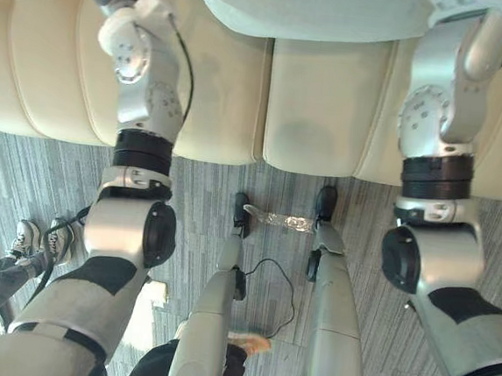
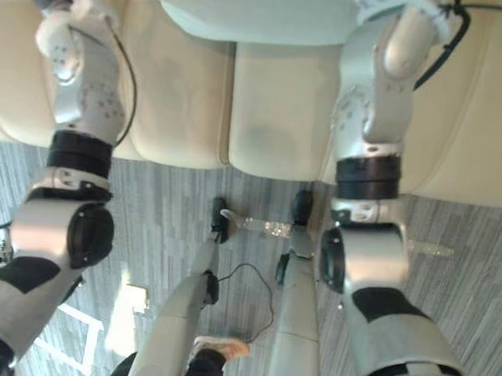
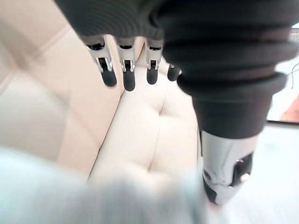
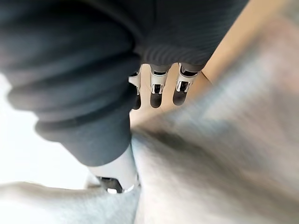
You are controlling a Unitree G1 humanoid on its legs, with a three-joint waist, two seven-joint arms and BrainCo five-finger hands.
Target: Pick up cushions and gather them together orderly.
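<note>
grey carpet (image 1: 206, 197) lay nearest, then the cream sofa (image 1: 320, 106), where a pale grey cushion (image 1: 310, 13) sat flanked by the left hand (image 3: 109, 74) and right hand (image 4: 157, 91), fingers straight and holding nothing; squeezing evenly from both sides would likely lift it level.

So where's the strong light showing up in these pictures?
Left eye view: a sunlit patch on the carpet, low down. Left wrist view: white glare past the sofa. Right wrist view: similar glare beside the grey cushion.
</note>
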